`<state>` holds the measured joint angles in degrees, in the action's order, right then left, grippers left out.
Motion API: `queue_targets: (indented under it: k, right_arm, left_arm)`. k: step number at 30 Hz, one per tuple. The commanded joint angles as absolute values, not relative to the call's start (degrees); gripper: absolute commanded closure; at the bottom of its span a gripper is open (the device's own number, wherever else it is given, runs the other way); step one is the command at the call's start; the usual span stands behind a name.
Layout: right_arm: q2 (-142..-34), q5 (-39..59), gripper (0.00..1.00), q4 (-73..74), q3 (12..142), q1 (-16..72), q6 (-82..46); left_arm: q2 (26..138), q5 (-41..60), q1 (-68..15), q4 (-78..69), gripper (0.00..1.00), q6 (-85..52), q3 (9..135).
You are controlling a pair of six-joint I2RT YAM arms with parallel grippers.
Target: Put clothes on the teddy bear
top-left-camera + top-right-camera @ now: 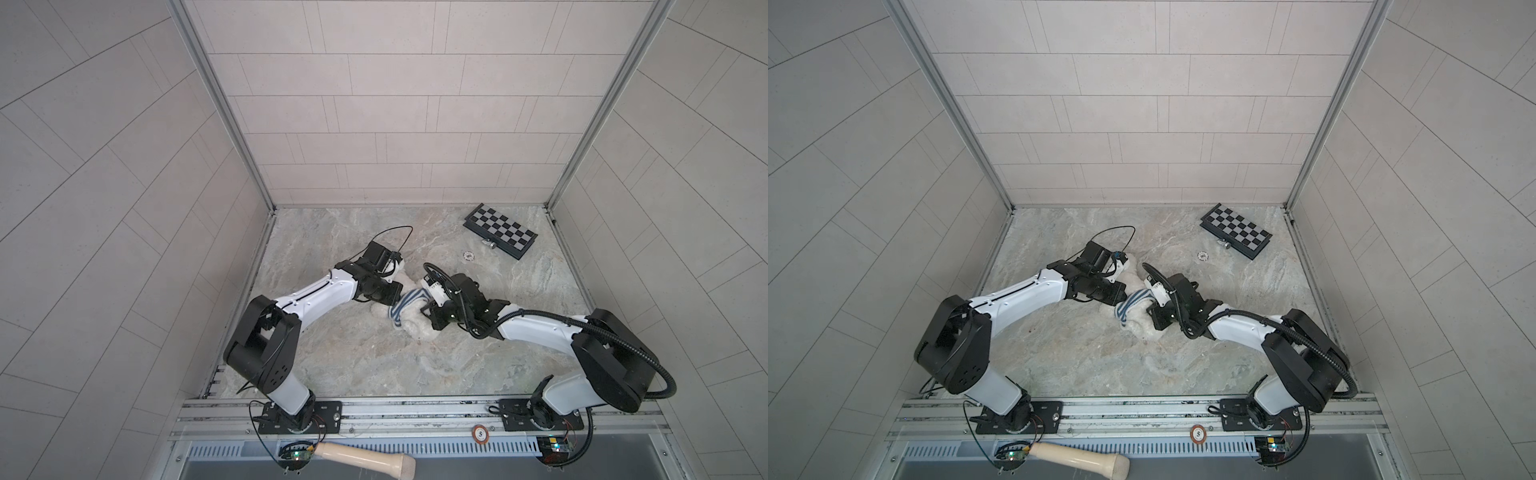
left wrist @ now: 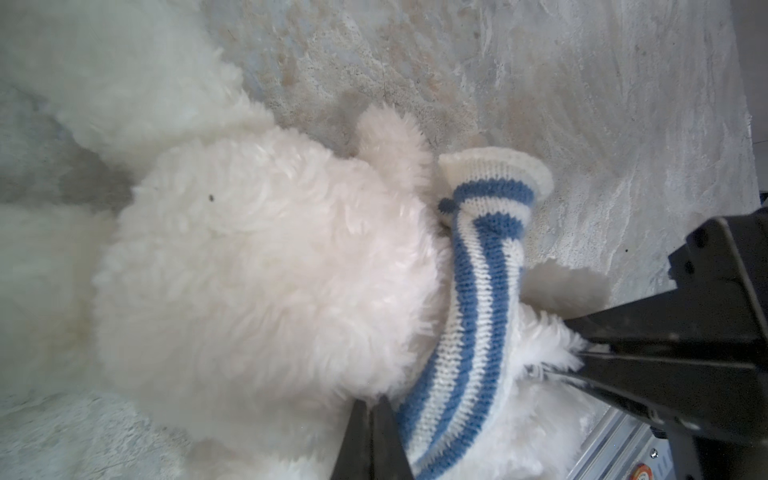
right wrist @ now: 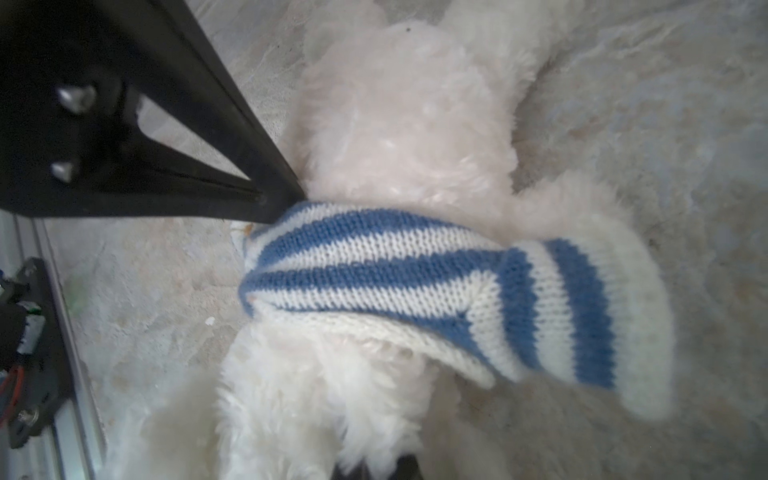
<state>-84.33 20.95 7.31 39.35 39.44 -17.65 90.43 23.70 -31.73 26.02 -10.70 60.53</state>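
teddy bear lying flat, long axis far-to-near

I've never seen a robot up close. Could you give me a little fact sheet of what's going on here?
Bear: fluffy white teddy bear lying on the marble table
Clothing: striped shirt bunched at its neck, body uncovered
Left pincer: shut on the shirt's edge
Right pincer: shut, tips in fur, hold unclear
Elsewhere: chessboard and a small chip, far right corner
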Motion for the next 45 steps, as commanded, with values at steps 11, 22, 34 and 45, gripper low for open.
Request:
queue_targets:
  k: [11, 22, 34, 45]
  right_arm:
    - [-69.34, 2.94, 1.00, -9.31, 41.61, 49.50, 11.63]
    - [-69.95, -0.65, 1.00, -17.45, 45.22, 50.23, 14.98]
    - [-56.67, 1.45, 1.00, -8.81, 34.47, 56.77, 23.71]
    - [-59.95, 2.24, 1.00, -12.22, 38.57, 57.02, 25.18]
  left_arm:
    - [76.62, 21.20, -26.85, 18.60, 1.00, -14.77, 58.66]
    - [76.96, 30.42, -32.08, 16.57, 1.00, -11.25, 59.43]
    - [79.44, 22.11, -27.46, 7.33, 1.00, -17.63, 56.33]
    - [85.34, 21.82, -31.48, 8.29, 1.00, -16.77, 60.29]
